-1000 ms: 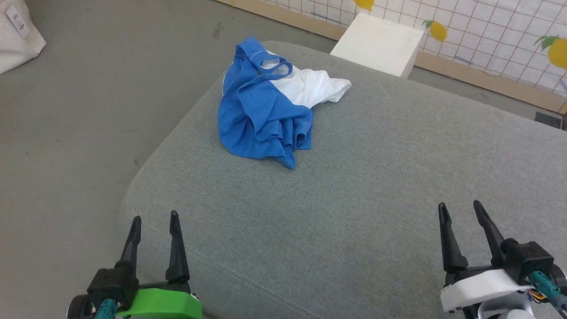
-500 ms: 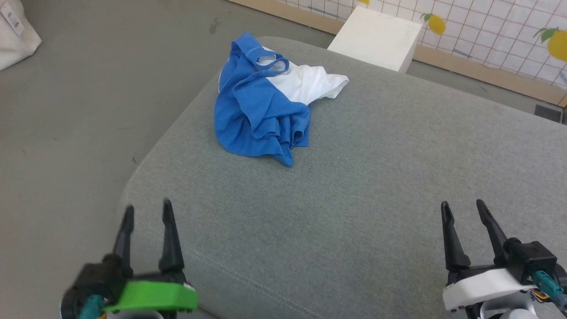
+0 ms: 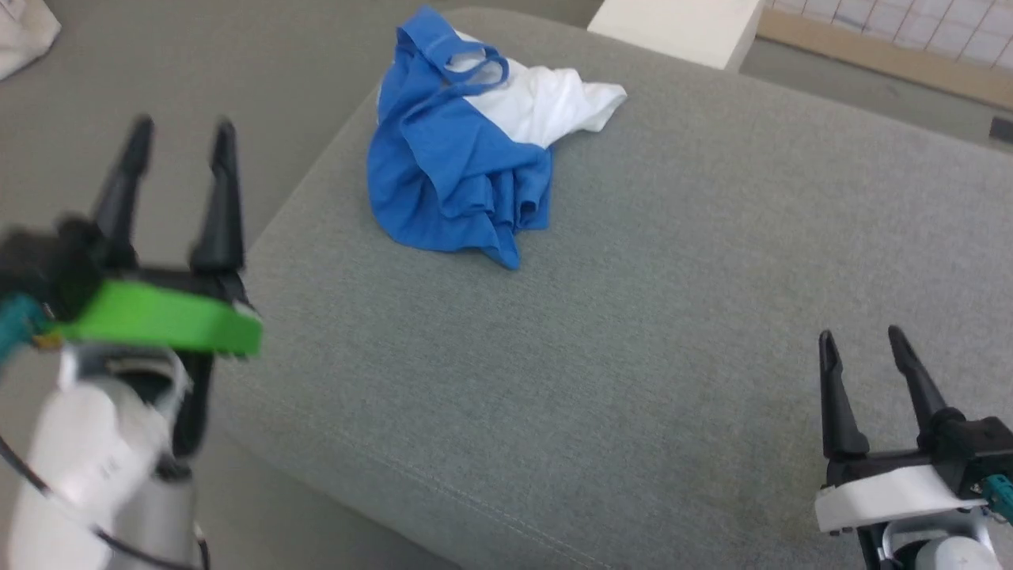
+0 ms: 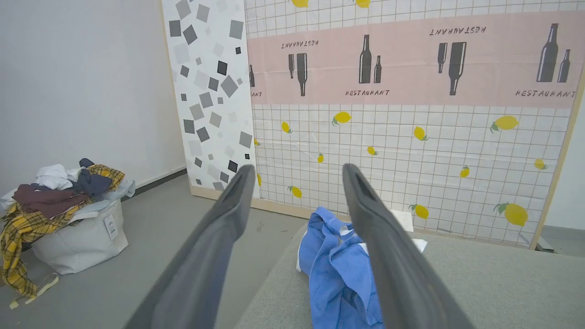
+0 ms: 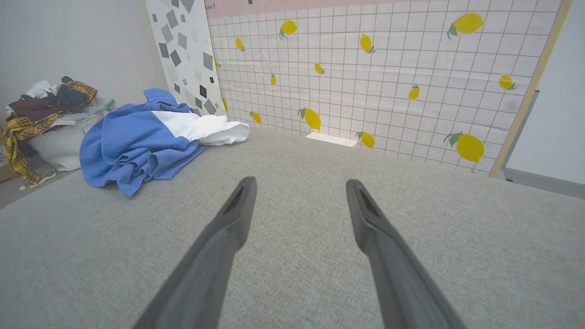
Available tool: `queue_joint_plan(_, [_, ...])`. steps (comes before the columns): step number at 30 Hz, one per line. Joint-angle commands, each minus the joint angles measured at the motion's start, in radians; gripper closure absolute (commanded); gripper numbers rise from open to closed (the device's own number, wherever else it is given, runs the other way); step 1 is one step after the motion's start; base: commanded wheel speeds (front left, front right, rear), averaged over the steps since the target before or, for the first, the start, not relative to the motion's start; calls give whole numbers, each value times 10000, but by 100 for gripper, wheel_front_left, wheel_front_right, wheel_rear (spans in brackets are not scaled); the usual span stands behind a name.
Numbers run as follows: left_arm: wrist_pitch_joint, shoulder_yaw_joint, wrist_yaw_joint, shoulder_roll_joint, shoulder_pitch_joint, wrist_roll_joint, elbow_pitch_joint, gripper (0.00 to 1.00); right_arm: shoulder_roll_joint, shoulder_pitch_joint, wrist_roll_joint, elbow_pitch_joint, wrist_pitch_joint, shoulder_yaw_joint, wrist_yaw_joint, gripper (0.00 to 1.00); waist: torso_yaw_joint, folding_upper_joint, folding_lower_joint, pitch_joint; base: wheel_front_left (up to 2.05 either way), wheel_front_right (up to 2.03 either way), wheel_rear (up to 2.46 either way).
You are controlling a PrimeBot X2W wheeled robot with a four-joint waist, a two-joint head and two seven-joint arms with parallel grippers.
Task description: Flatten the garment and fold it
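Surface: we face a broad, pale grey woven-fabric cushion [image 3: 633, 332] with a rounded corner and a stitched seam along its near edge, and a dull grey floor [image 3: 198, 71] lies around it.
Backdrop: we see a white, grid-lined wall panel [image 4: 411, 151] printed with yellow lemons, topped by a pink band of dark bottles and the word RESTAURANT. A narrower white panel of grey squares [image 4: 205, 91] stands beside it.
Garment: our crumpled cotton T-shirt [image 3: 459, 174], mostly royal blue with some white, lies heaped on the cushion's far left part, near the rounded corner. Its blue folds face us, the white cloth trails to the right, and the blue neckband loops on top.
Left gripper: our green-mounted left gripper [image 3: 184, 125], with two long dark fingers, shows blurred against the floor, left of the cushion's edge. Its jaws are spread wide and hold nothing. In its wrist view, one finger partly hides the T-shirt.
Right gripper: our white-mounted right gripper [image 3: 861, 334] sits over the cushion's near right part. Its fingers are parted with nothing between them, well apart from the T-shirt.
Beyond: a white rectangular block [image 3: 681, 28] stands behind the cushion. A pale fabric bag [image 4: 77, 242] heaped with mixed clothes, yellow plaid among them, sits by the plain wall.
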Motion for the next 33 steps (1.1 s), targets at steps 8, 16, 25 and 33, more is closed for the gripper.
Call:
queue_joint_plan(8, [2410, -34, -343, 1192, -2702, -1119, 2052, 0, 7, -471, -606, -1525, 580, 91, -15, 0, -896, 0, 0, 1626, 0, 0, 0])
queue_joint_plan(16, [4362, -241, -421, 1431, -4498, -2255, 3878, 0, 7, -562, -870, -2704, 1108, -16, -15, 0, -1457, 0, 0, 2734, 0, 0, 0])
queue_joint_plan(25, [5812, -396, -337, 1524, -5097, -2977, 5237, 0, 7, -626, -952, -3176, 1351, -93, -15, 0, -2136, 0, 0, 3602, 0, 0, 0])
queue_joint_plan(33, [6180, -193, 208, 1715, -5368, -3028, 6476, 0, 7, -625, -958, -3461, 1396, -163, -15, 0, -2718, 0, 0, 4105, 0, 0, 0])
